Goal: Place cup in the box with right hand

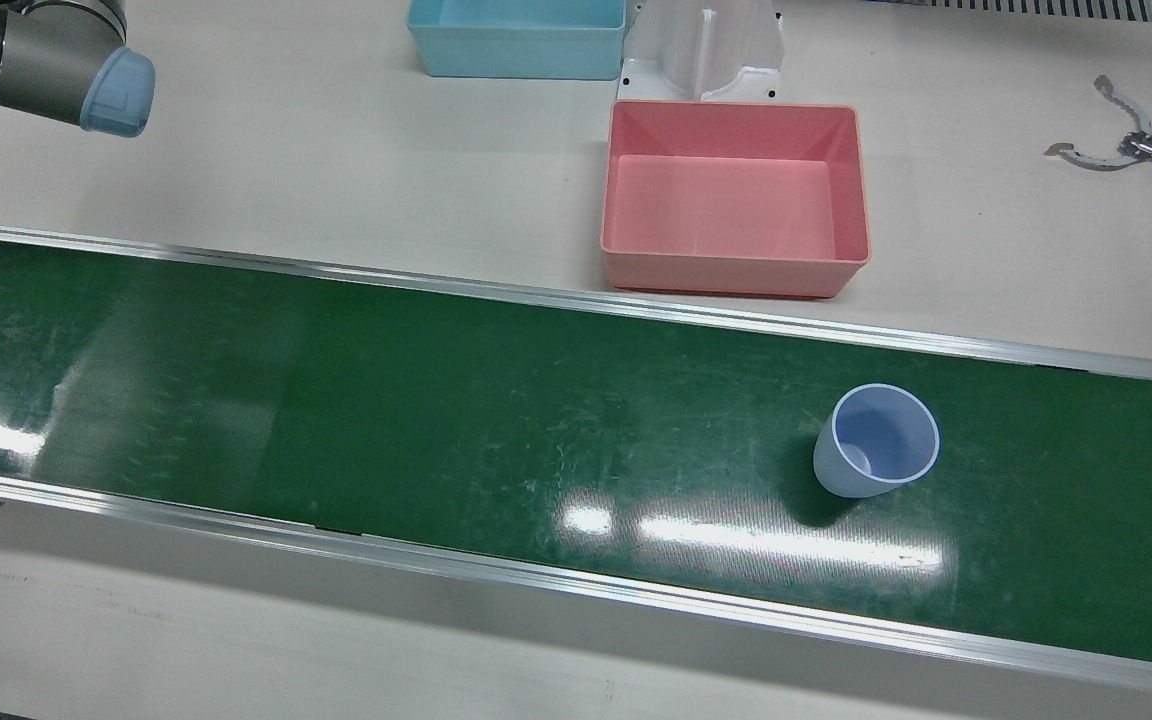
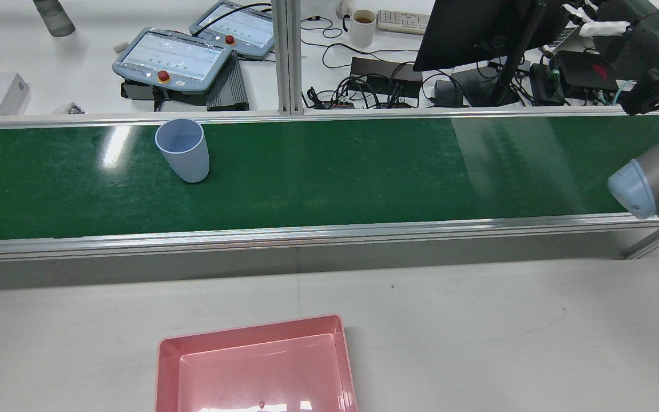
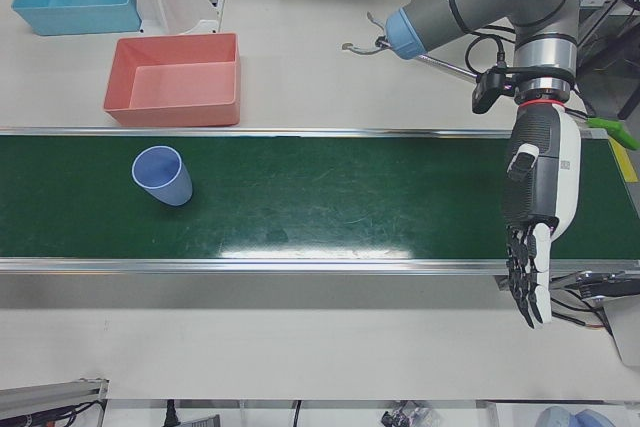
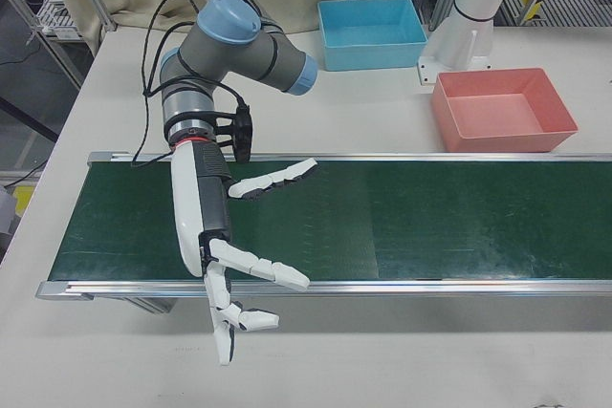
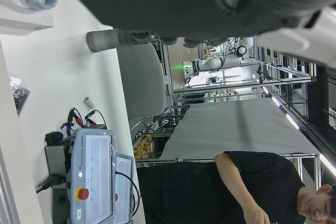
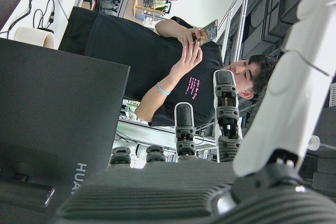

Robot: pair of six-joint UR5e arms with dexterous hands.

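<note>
A pale blue cup (image 1: 876,440) stands upright on the green conveyor belt (image 1: 436,420), on the robot's left half; it also shows as the cup (image 2: 182,150) and the cup (image 3: 162,175). The pink box (image 1: 736,195) sits empty on the white table beyond the belt, also seen as the pink box (image 2: 258,366) and the pink box (image 4: 504,110). My right hand (image 4: 218,255) hangs over the belt's operator-side edge at the far end from the cup, fingers spread, holding nothing. My left hand (image 3: 535,222) points nearly level near the belt's other end, fingers straight, empty.
A blue box (image 1: 516,40) and a white arm pedestal (image 1: 701,50) stand behind the pink box. Metal tongs (image 1: 1126,140) lie on the table. Teach pendants (image 2: 172,57), a monitor (image 2: 478,28) and cables sit beyond the belt. A person (image 6: 173,56) shows in the hand views.
</note>
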